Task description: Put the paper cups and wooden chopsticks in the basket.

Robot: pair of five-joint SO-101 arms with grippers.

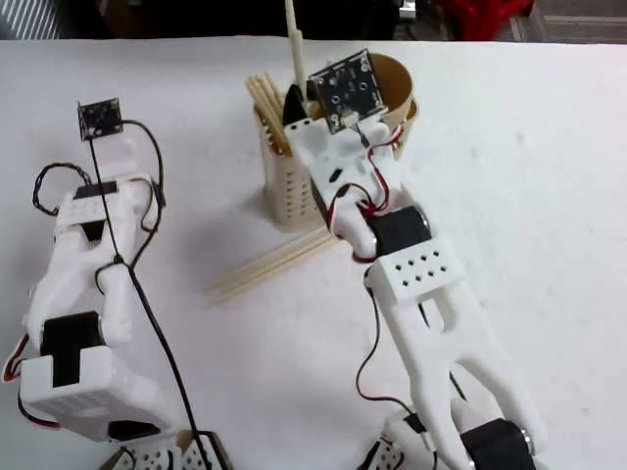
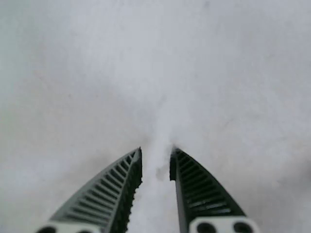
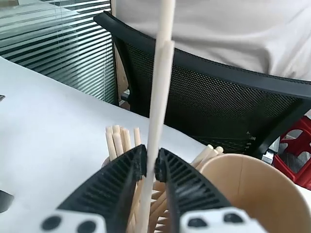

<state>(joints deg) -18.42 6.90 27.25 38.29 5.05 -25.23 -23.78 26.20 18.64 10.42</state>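
**Right gripper clamps two chopsticks above the basket**

High view: the right arm (image 1: 421, 294) stretches across the white table (image 1: 549, 196) to the white slotted basket (image 1: 284, 191). The right gripper (image 1: 300, 110) sits over the basket's mouth, and two wooden chopsticks rise upright from it. A bundle of chopsticks (image 1: 266, 98) already stands in the basket, leaning toward its far-left rim. The brown paper cup (image 1: 397, 88) shows just behind the gripper, close against the basket (the arm hides its base, so I cannot tell whether it stands inside the basket or beside it). A few loose chopsticks (image 1: 274, 262) lie flat on the table, touching the foot of the basket and fanning out toward the left arm (image 1: 78, 284), which is folded back well apart from the basket.

Left wrist view: the left gripper (image 2: 155, 158) hangs over bare table (image 2: 155, 58), its ribbed fingers (image 2: 124, 187) parted by a narrow gap with nothing between them.

Right wrist view: the right gripper (image 3: 151, 162) is closed tight on two wooden chopsticks (image 3: 163, 63), which stand nearly vertical between the black fingers (image 3: 116, 187). Below the jaws, the bundle of chopsticks (image 3: 119, 141) pokes up, and the paper cup (image 3: 252, 194) shows its open rim just beside them. A black mesh office chair (image 3: 218, 102) stands past the table's edge.
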